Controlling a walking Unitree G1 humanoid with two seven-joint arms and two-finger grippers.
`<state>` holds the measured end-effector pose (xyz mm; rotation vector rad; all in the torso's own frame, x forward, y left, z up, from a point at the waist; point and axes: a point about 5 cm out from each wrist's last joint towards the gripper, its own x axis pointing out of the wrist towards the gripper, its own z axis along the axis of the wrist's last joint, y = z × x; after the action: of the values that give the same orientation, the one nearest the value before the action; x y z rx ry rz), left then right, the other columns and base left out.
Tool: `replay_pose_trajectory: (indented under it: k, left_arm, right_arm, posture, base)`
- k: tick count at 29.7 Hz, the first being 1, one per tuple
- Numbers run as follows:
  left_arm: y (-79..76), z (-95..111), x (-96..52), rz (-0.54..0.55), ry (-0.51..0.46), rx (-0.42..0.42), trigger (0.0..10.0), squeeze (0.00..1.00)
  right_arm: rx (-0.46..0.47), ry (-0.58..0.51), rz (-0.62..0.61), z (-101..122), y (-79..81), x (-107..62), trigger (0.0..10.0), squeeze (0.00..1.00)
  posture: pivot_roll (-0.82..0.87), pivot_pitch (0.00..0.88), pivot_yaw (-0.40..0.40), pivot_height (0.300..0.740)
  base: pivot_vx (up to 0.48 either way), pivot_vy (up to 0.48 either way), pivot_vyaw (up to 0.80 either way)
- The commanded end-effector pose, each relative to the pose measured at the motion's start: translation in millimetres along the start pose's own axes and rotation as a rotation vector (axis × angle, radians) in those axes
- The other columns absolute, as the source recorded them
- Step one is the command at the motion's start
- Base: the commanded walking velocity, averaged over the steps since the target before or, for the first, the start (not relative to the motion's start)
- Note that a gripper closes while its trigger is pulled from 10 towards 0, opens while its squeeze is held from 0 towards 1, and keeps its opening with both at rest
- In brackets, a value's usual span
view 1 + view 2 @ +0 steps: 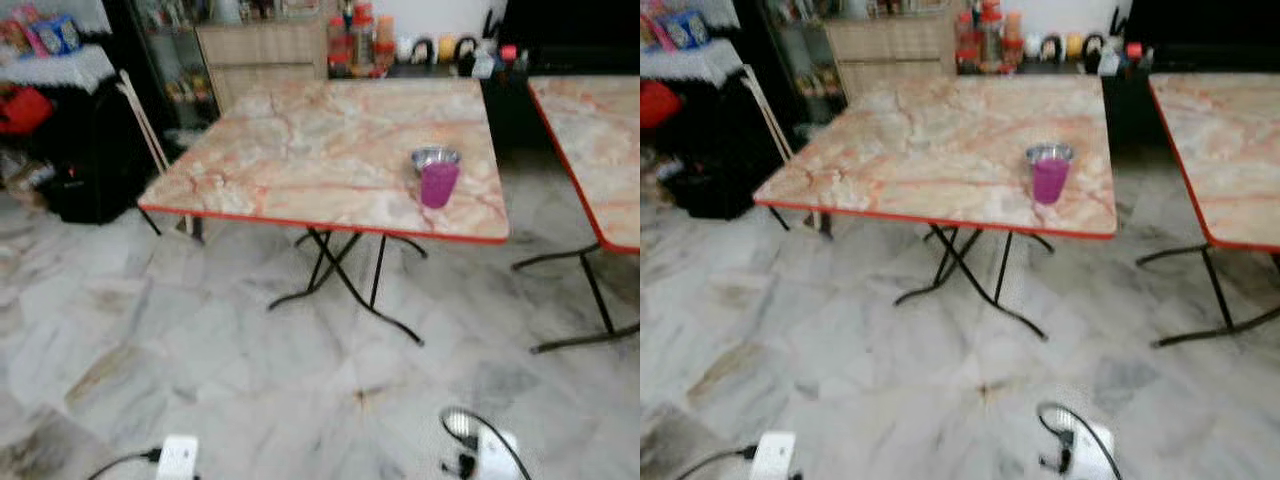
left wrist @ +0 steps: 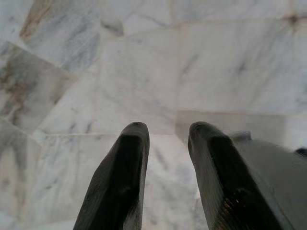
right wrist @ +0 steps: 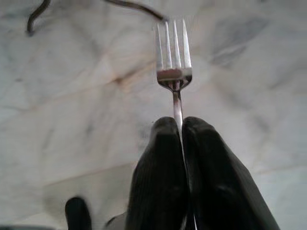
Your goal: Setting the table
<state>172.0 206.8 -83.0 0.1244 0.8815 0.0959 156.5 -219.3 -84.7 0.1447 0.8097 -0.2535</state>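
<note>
One fork (image 3: 174, 62) sat pinched by its handle between the closed fingers of the right gripper (image 3: 181, 125), tines straight ahead along them, over the marble floor (image 1: 250, 370). Ahead at twelve o'clock stood the table (image 1: 300, 150), a purple cup (image 1: 437, 177) near its one o'clock edge. The left gripper (image 2: 165, 132) hung parted and empty, so the right arm seemed the one to place it.

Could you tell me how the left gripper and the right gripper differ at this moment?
The left gripper has its jaws apart and holds nothing, while the right gripper has its jaws shut on a fork whose tines stick out past them. Both have black fingers and hang over the marble floor.
</note>
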Motion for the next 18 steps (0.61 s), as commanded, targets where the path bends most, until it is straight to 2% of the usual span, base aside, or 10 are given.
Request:
replay_pose_trajectory:
  k: [1,3,5,18]
  left_arm:
    - [7.5,-5.2,-1.4,0.015,0.019,0.013,10.0,0.0]
    - [7.4,-4.7,-1.3,0.014,0.017,0.011,10.0,0.0]
    - [7.5,-4.8,-1.2,0.014,0.018,0.011,10.0,0.0]
    - [7.7,-4.1,-1.3,0.017,0.01,0.006,10.0,0.0]
  right_arm:
    - [-0.01,-0.014,0.041,3.1,14.8,2.1,10.0,0.0]
    - [-0.004,-0.008,0.036,2.4,15.2,2.2,10.0,0.0]
    - [0.021,-0.012,0.03,2.7,14.7,2.1,10.0,0.0]
    - [0.013,-0.013,0.027,2.2,13.3,1.7,10.0,0.0]
  posture:
    - [-0.06,0.0,0.052,0.74]
    - [-0.06,0.0,0.05,0.74]
    - [-0.06,0.0,0.049,0.74]
    - [-0.06,0.0,0.046,0.74]
  base:
    - [0.0,-0.27,0.8]
    - [0.0,-0.266,0.8]
    - [0.0,-0.274,0.0]
    - [0.0,-0.269,0.0]
